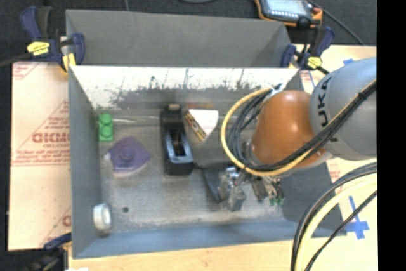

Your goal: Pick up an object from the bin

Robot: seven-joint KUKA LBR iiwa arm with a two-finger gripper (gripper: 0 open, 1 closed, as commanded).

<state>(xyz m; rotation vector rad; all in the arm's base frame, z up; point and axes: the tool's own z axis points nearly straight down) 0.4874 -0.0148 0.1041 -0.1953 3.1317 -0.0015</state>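
My gripper (233,191) is low over the bin floor in the right half, near the front wall, below the arm's orange cover. A dark shape (212,185) sits right against its left side; whether that is a loose thing or a part of the gripper I cannot tell. A black tape dispenser (176,143) lies lengthwise in the middle of the bin, a short way left of the gripper. Behind it to the right, a white wedge-shaped box with a yellow edge (202,121) lies near the back wall.
A purple lobed toy (129,156) and a green bottle-like piece (105,126) lie at the left. A small white roll (101,216) sits in the front left corner. The arm and its cables cover the bin's right side.
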